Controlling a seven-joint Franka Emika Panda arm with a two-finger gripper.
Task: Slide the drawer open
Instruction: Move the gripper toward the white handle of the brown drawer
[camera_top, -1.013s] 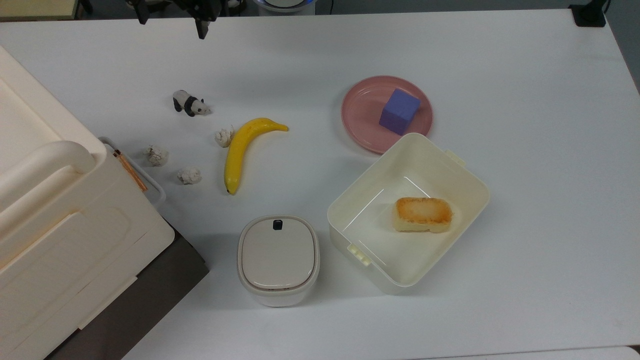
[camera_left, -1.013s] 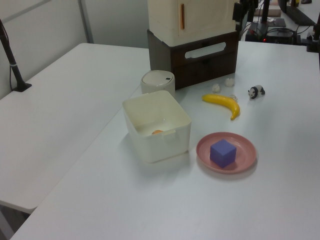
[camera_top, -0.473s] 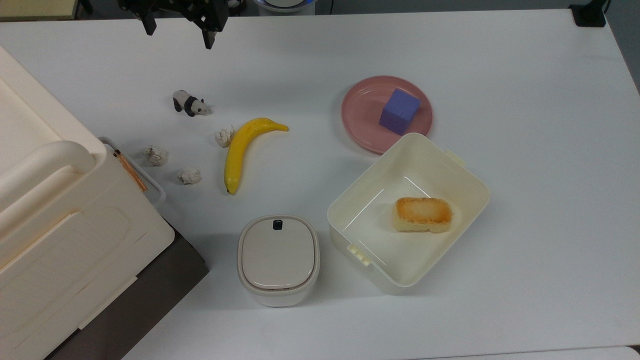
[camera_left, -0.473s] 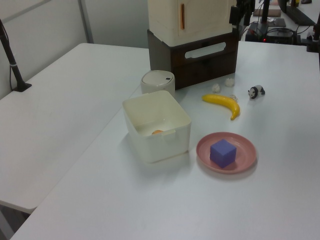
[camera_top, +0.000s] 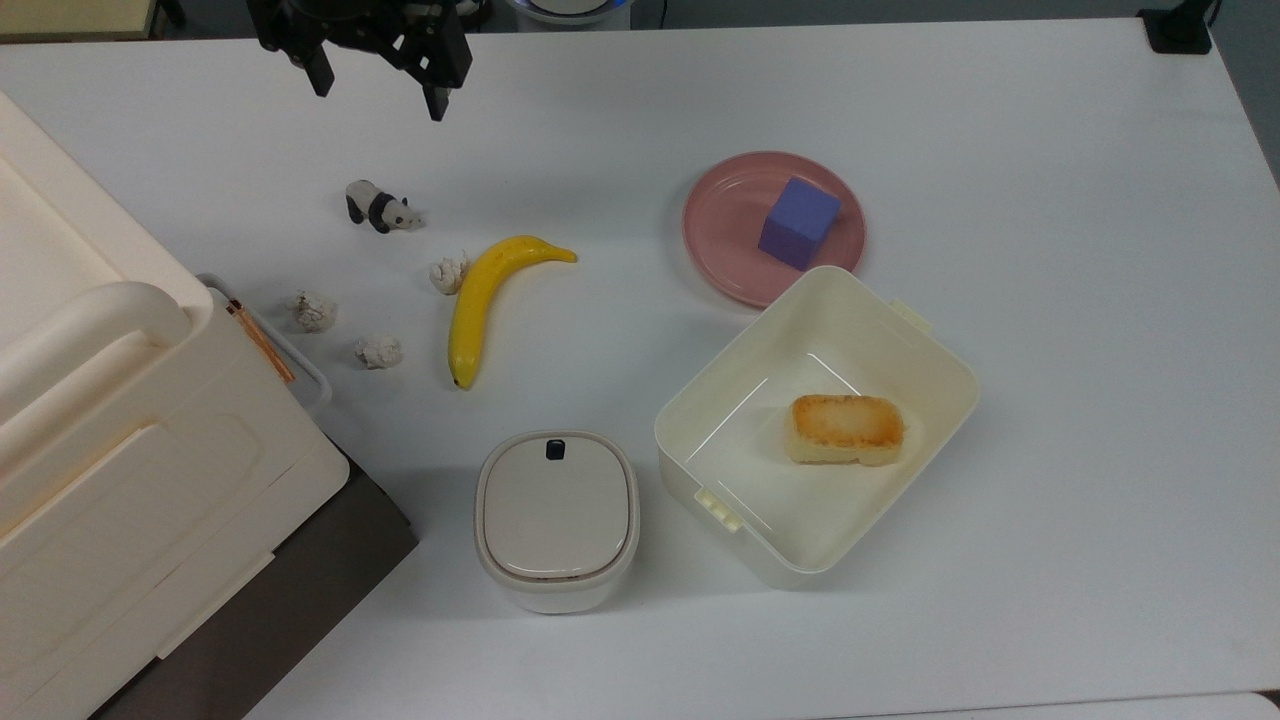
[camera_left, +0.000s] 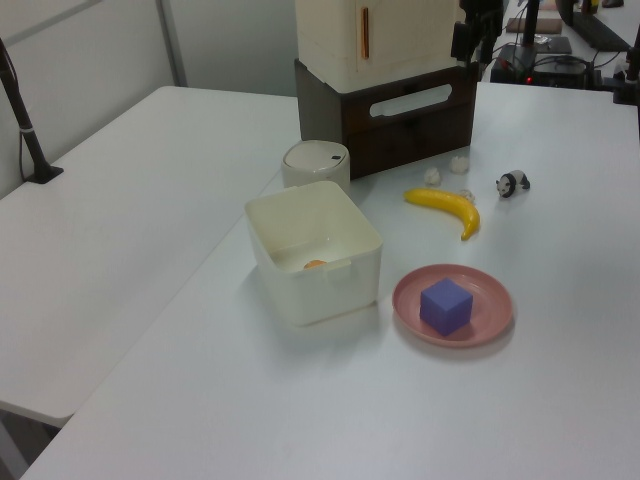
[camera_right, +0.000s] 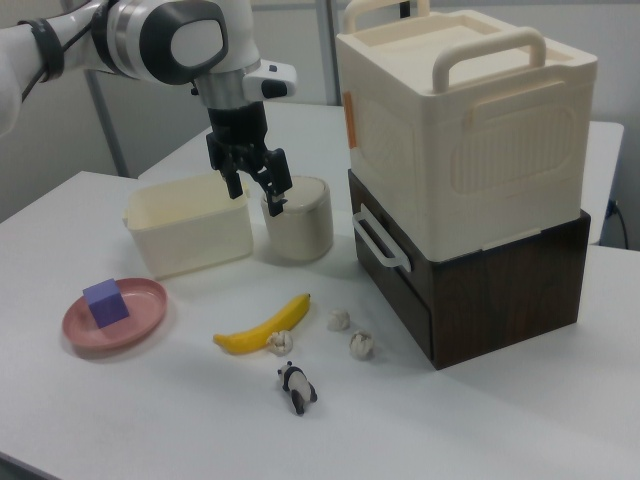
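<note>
Pincer (camera_right: 256, 191) hangs spread above the worktop (camera_right: 150, 410), well apart from the drawer (camera_right: 395, 272), which sits shut beneath the cream handled box (camera_right: 465, 130), white loop handle (camera_right: 378, 241) untouched.

Drawer front panel (camera_right: 400, 290): dark brown, with a white loop handle (camera_right: 378, 240).
Curved banana (camera_top: 485, 295): yellow.
Round plate (camera_top: 725, 250): pink.
Cube on the plate (camera_top: 798, 222): purple.
Small panda figurine (camera_top: 380, 207): black and white patches.

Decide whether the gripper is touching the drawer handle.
Apart. In the right view, the gripper hangs well off the drawer handle, with bare table beneath it.
</note>
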